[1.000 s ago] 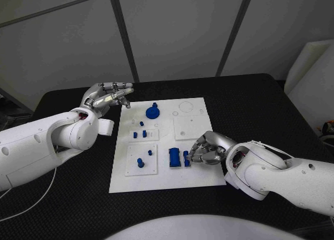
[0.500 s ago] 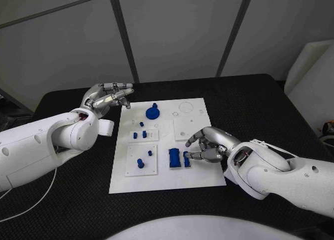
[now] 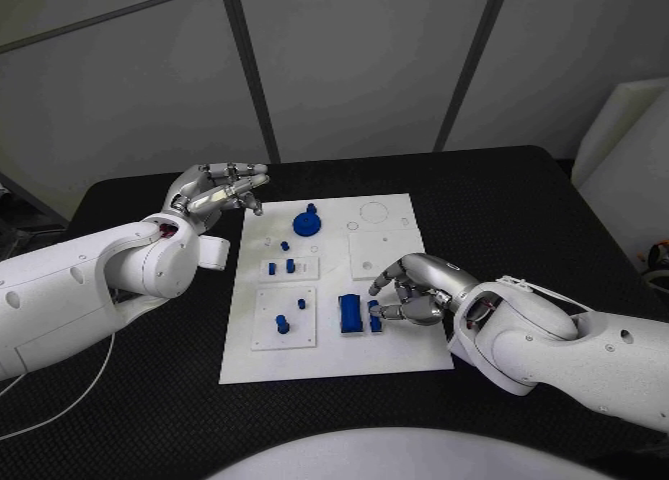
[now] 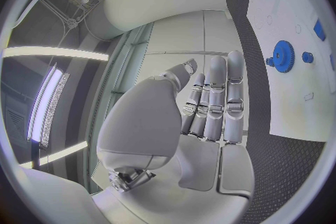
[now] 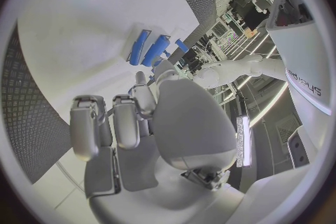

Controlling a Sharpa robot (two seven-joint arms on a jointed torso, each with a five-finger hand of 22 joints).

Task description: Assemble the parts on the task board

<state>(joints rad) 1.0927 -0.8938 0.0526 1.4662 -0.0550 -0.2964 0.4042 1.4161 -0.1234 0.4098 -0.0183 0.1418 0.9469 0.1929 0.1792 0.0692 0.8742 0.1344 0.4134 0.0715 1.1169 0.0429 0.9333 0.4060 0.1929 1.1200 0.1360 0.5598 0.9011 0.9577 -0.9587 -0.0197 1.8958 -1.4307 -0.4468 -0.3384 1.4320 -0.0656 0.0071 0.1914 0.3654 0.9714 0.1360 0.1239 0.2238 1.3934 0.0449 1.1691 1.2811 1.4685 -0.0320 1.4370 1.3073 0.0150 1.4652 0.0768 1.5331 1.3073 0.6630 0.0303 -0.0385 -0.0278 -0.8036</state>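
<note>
Grey wall panels (image 3: pixel 349 70), divided by dark vertical strips, close the room behind a black table (image 3: pixel 536 210) with a fine textured top. White and rectangular, the task board (image 3: pixel 385 355) lies flat in the middle of that table, its long side running away from the robot. The left hand (image 3: pixel 216 192) hovers over the bare table just beside the board's far left corner; its fingers (image 4: pixel 218 95) lie straight, side by side, and hold nothing. The right hand (image 3: pixel 415 292) hovers well above the board's near right part, fingers loosely curled and apart. The parts follow by size: a blue gear (image 3: pixel 307 222) near the far left of the board; a blue rectangular block (image 3: pixel 349 313) just left of the right hand; a slim blue piece (image 3: pixel 375 318) beside it; and small blue pegs (image 3: pixel 281 324) standing in raised white tiles on the left.
</note>
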